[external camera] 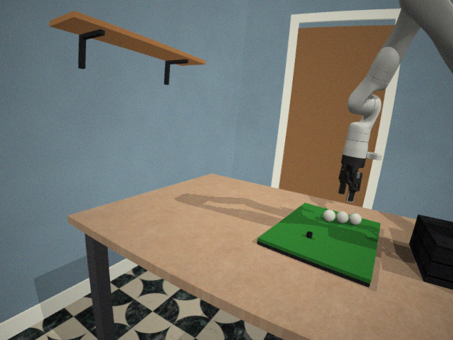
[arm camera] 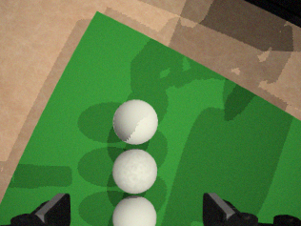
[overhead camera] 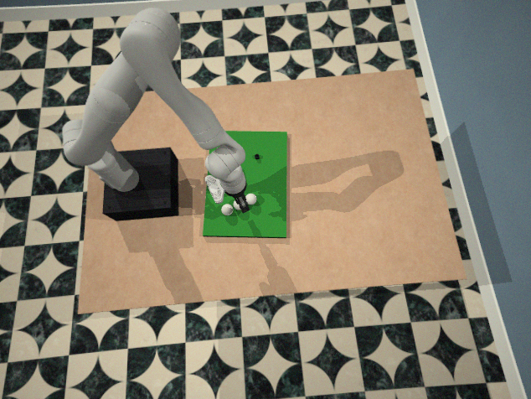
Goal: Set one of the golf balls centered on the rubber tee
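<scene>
Three white golf balls (external camera: 342, 216) lie in a row, with small gaps between them, near one end of the green mat (external camera: 321, 241). The small black rubber tee (external camera: 309, 234) stands alone nearer the mat's other end, with nothing on it. It also shows in the overhead view (overhead camera: 256, 157). My gripper (external camera: 347, 191) is open and empty. It points straight down, well above the row of balls. In the overhead view it (overhead camera: 242, 204) partly hides the middle ball. The wrist view shows the balls (arm camera: 134, 171) in a line, with the nearest one level with my spread fingers.
A black box (overhead camera: 141, 182) that carries the arm's base stands on the table beside the mat. It also shows at the right edge of the side view (external camera: 433, 248). The mat has a dark edge.
</scene>
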